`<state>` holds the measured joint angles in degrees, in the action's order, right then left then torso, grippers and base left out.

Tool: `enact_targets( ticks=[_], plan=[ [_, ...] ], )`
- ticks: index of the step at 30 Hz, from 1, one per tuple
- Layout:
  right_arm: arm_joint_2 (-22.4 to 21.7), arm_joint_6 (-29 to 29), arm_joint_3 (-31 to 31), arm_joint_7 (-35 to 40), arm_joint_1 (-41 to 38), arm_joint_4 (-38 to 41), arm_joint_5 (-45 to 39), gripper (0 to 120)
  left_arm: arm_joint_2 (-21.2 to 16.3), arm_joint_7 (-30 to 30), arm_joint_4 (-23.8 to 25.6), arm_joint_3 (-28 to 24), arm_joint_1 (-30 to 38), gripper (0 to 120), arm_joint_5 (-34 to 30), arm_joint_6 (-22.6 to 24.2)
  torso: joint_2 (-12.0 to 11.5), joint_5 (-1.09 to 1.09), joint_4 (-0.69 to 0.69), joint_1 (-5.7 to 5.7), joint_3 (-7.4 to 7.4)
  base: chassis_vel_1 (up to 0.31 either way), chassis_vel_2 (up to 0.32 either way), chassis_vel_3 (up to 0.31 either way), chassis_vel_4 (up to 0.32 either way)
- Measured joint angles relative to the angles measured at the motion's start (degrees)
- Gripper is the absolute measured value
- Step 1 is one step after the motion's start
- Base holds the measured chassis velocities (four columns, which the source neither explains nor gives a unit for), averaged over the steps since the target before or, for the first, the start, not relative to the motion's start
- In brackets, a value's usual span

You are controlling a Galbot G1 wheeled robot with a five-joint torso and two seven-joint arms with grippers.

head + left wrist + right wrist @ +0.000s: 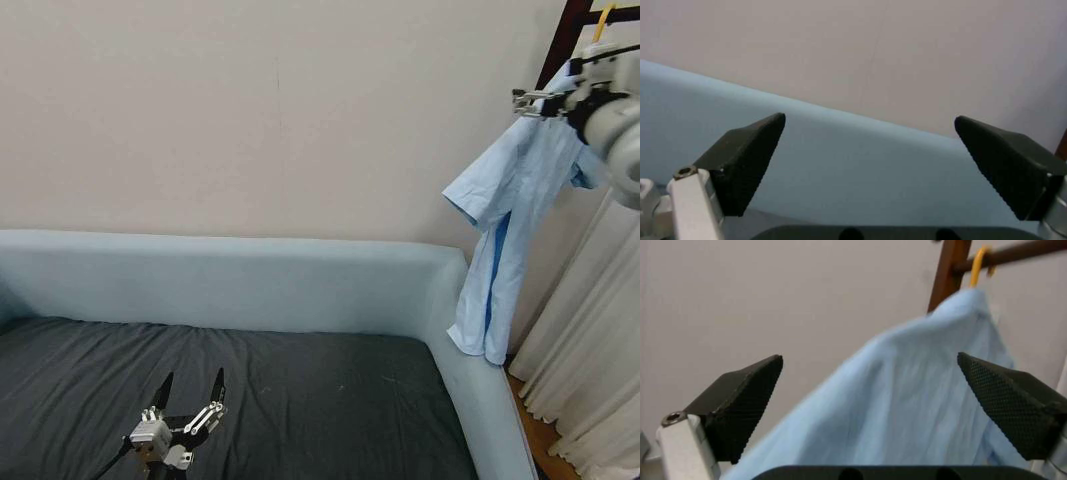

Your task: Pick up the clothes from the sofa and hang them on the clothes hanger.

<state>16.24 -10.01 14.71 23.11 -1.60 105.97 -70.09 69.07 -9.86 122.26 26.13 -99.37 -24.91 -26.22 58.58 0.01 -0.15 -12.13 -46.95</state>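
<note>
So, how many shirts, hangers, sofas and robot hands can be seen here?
Shirt: 1
Hanger: 1
Sofa: 1
Hands: 2, left hand and right hand
Total: 5

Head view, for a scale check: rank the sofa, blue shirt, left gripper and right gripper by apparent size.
1. sofa
2. blue shirt
3. left gripper and right gripper: these look about alike, so unranked.

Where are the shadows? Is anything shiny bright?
Head view: soft, even light, no glare; the shirt throws no hard shadow on the wall. Left wrist view: the open left gripper looks dark against the pale sofa. Right wrist view: right gripper open by the shirt, no glare.
</note>
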Motion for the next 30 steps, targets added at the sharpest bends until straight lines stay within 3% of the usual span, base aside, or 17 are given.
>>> enact_targets(
  ticks=[2, 3, 6, 7, 10, 12, 13, 16, 18, 19, 22, 23, 25, 26, 27, 29, 30],
  plan=[
    [-2.29, 3.49, -7.27, -1.12, 11.68, 4.50, 2.49, 100, 0.18, 1.06, -0.49, -0.61, -0.10, 100, 0.52, -0.74, 0.01, -0.05, 0.04, 0.01, 0.01, 0.000, 0.000, 0.000, 0.000],
    [-2.29, 3.49, -7.27, -1.12, 11.68, 4.50, 2.49, 100, 0.18, 1.06, -0.49, -0.61, -0.10, 100, 0.52, -0.74, 0.01, -0.05, 0.04, 0.01, 0.01, 0.000, 0.000, 0.000, 0.000],
    [-1.59, 8.37, -11.83, -0.02, 25.89, 10.08, 8.73, 100, 1.23, 1.85, -1.48, -1.48, -0.94, 100, 3.65, -2.25, 0.01, -0.10, 0.07, 0.00, 0.00, 0.000, 0.000, 0.000, 0.000],
    [-1.59, 8.37, -11.83, -0.02, 25.89, 10.08, 8.73, 100, 1.23, 1.85, -1.48, -1.48, -0.94, 100, 3.65, -2.25, 0.01, -0.10, 0.07, 0.00, 0.00, 0.000, 0.000, 0.000, 0.000],
    [2.83, 10.74, -14.22, 0.69, 34.70, 10.69, 15.35, 100, 2.72, 1.93, -1.63, -0.82, -2.27, 100, 5.99, -3.67, 0.00, -0.04, 0.13, 0.00, -0.02, 0.000, 0.000, 0.000, 0.000],
    [7.23, 11.98, -21.24, 1.38, 44.58, 11.20, 21.61, 100, 3.11, 1.73, -1.88, -0.74, -2.55, 100, 7.71, -4.06, -0.01, -0.04, 0.16, -0.02, -0.02, 0.000, 0.000, 0.000, 0.000],
    [7.23, 11.98, -21.24, 1.38, 44.58, 11.20, 21.61, 100, 3.11, 1.73, -1.88, -0.74, -2.55, 100, 7.71, -4.06, -0.01, -0.04, 0.16, -0.02, -0.02, 0.000, 0.000, 0.000, 0.000],
    [12.35, 12.68, -30.35, 1.65, 57.34, 11.70, 26.51, 100, 3.16, 1.08, -2.38, -0.92, -2.59, 100, 8.72, -4.16, -0.01, -0.06, 0.07, -0.02, -0.02, 0.000, 0.000, 0.000, 0.000],
    [13.69, 12.86, -32.68, 1.46, 60.23, 11.79, 27.51, 100, 3.16, 1.03, -2.52, -0.95, -2.54, 100, 8.91, -4.16, -0.01, -0.02, 0.06, -0.02, -0.02, 0.000, 0.000, 0.000, 0.000],
    [17.34, 13.66, -38.67, 0.57, 67.98, 11.93, 30.49, 100, 3.20, 0.83, -2.84, -0.98, -2.44, 100, 9.56, -4.18, -0.01, -0.02, 0.03, -0.02, -0.01, 0.000, 0.000, 0.000, 0.000],
    [25.40, 15.06, -47.74, -1.44, 82.07, 12.93, 37.97, 100, 3.81, 0.63, -4.13, -0.54, -2.12, 100, 11.46, -4.65, 0.00, -0.06, 0.03, -0.01, 0.00, 0.000, 0.000, 0.000, 0.000],
    [27.61, 15.07, -49.41, -2.10, 84.68, 13.48, 39.51, 100, 4.05, 0.59, -4.48, -0.26, -2.03, 100, 12.09, -4.87, 0.00, -0.05, 0.04, -0.01, 0.00, 0.000, 0.000, 0.000, 0.000],
    [27.61, 15.07, -49.41, -2.10, 84.68, 13.48, 39.51, 100, 4.05, 0.59, -4.48, -0.26, -2.03, 100, 12.09, -4.87, 0.00, -0.05, 0.04, -0.01, 0.00, 0.000, 0.000, 0.000, 0.000],
    [34.13, 17.99, -52.98, -5.35, 93.39, 15.02, 45.52, 100, 4.66, 0.48, -5.15, 0.21, -2.19, 100, 13.10, -5.30, 0.00, -0.12, 0.12, -0.02, 0.00, 0.000, 0.000, 0.000, 0.000],
    [36.64, 19.66, -53.52, -6.79, 96.91, 15.05, 47.74, 100, 4.79, 0.50, -5.25, 0.24, -2.49, 100, 13.25, -5.45, 0.00, -0.05, 0.06, -0.01, 0.00, 0.000, 0.000, 0.000, 0.000],
    [41.41, 25.11, -55.61, -9.88, 103.60, 14.31, 54.25, 100, 5.01, 0.50, -5.66, 0.36, -2.92, 100, 14.23, -5.74, 0.00, -0.10, 0.07, -0.02, 0.00, 0.000, 0.000, 0.000, 0.000],
    [41.41, 25.11, -55.61, -9.88, 103.60, 14.31, 54.25, 100, 5.01, 0.50, -5.66, 0.36, -2.92, 100, 14.23, -5.74, 0.00, -0.10, 0.07, -0.02, 0.00, 0.000, 0.000, 0.000, 0.000]
  ],
)
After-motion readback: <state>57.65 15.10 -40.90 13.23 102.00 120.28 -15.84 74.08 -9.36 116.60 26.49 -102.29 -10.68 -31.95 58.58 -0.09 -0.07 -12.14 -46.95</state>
